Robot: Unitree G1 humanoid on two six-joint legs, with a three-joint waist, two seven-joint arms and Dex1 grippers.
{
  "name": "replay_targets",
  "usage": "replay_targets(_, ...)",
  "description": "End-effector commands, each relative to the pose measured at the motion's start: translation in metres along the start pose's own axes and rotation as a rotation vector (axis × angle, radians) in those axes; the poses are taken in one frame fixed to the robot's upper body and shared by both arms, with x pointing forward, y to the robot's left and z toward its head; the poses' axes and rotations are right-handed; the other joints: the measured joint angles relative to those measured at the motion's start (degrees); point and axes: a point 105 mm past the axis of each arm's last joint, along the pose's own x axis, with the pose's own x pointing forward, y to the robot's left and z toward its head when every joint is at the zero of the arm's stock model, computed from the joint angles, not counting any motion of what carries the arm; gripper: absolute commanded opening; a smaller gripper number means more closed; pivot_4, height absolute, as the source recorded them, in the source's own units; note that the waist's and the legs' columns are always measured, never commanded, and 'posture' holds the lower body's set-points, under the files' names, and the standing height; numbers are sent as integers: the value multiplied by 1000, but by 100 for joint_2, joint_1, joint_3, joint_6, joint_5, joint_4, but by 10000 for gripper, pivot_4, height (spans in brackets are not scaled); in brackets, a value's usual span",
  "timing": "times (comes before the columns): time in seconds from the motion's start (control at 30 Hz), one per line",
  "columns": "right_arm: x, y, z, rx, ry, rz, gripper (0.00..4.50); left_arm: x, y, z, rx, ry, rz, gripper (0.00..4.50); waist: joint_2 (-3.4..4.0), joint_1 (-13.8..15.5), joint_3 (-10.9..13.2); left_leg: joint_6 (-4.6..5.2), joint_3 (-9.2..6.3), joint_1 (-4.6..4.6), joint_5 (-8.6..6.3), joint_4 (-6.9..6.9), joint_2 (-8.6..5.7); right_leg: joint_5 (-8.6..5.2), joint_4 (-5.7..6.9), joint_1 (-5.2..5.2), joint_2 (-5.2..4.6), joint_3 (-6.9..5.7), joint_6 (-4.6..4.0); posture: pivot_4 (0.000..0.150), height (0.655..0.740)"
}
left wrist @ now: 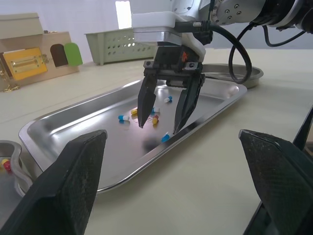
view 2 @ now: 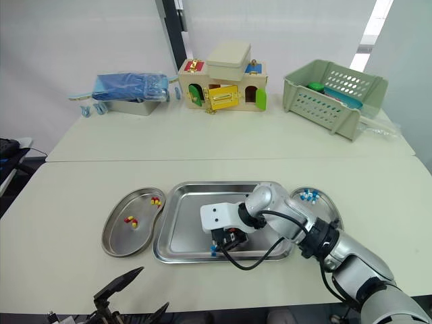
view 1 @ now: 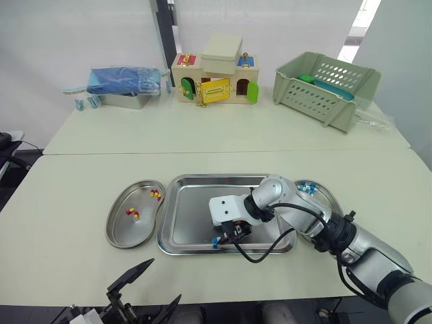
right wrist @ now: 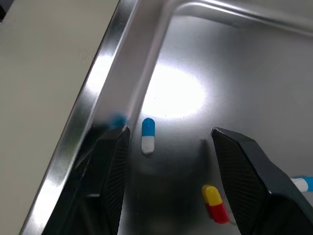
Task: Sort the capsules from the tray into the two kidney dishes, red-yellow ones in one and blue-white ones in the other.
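Since the right gripper (left wrist: 159, 128) is held open and empty over the near side of the tray (view 1: 202, 178), with a blue-white capsule (right wrist: 147, 135) lying on the tray floor in the gap between its fingers, the step in hand is judged to be the pick of that capsule. The capsule is seen off-centre, close to one finger and just beside the tray's near wall. A small shift away from the wall is advised before descent, so that the capsule is centred and the wall-side finger is not landed on the rim. The fingertips appear just above the floor; the descent should be kept short and slow, since a capsule on polished steel is expected to skid or roll if nudged. The close should be made across the capsule's narrow width, not along its length. A red-yellow capsule (right wrist: 215, 203) lies near the other finger and should be kept out of the grip. Once the capsule is held, a straight lift is wanted before transfer to the right kidney dish (view 1: 329, 197), where blue-white ones (view 1: 307, 187) are already collected; red-yellow ones (view 1: 133, 213) are held in the left kidney dish (view 1: 120, 233). The left gripper (view 1: 165, 279) is parked open and empty over the table's near edge, well apart from the tray.
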Motion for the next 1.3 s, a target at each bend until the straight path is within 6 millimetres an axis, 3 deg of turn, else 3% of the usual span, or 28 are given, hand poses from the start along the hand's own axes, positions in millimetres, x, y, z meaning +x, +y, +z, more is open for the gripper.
replay_targets(0.03, -1, -3, 6, -58, 6, -4, 28872, -2, 0, 3, 14, 0, 2, 45000, 0, 0, 0, 0, 1, 0, 0, 0, 0, 0, 0, 0, 0, 1, 0, 1500, 7400)
replay_targets(0.17, 2, -3, 2, -59, 23, 0, 28872, -2, 0, 4, 10, 7, 0, 45000, 0, 0, 0, 0, 0, 0, 0, -1, 0, 0, 0, 0, 0, 0, 0, 1500, 7400)
replay_targets(0.2, 2, -3, 2, -59, 24, 1, 24656, -2, 0, 4, 12, 8, -3, 45000, 0, 1, 0, 0, -1, 0, 0, -1, 0, 0, 0, 0, 0, 0, 0, 1500, 7400)
replay_targets(0.53, 5, 0, 4, -52, -6, 10, 239, -2, 2, 5, 14, 14, 2, 45000, 0, 2, 0, 0, -1, 0, 0, -1, 0, 0, 0, 0, 1, 0, 0, 1500, 7400)
replay_targets(0.9, 0, 3, 19, -96, -87, 32, 239, -3, 2, 5, 12, 23, 2, 45000, 1, 24, 1, 0, 0, 0, 0, -2, 0, 0, -1, 0, 1, 0, 0, 1500, 7400)
replay_targets(1.0, -3, -5, 30, -128, -136, -4, 5649, -3, 2, 5, 13, 24, 4, 45000, 1, 25, 1, 0, -1, 0, 0, -2, 0, 0, -1, 0, 1, 0, 0, 1500, 7400)
replay_targets(1.17, 0, -17, 39, -122, -174, -40, 18871, -4, 4, 4, 14, 27, 25, 45000, 1, 25, 1, 0, 0, 0, 0, -3, 0, 0, -1, 0, 1, 0, 0, 1500, 7400)
replay_targets(1.3, 9, -24, 46, -99, -205, -46, 18871, -5, 4, 5, 15, 32, 39, 45000, 2, 26, 2, 0, 0, 0, 0, -4, 0, 0, -1, -1, 1, 1, 0, 1500, 7400)
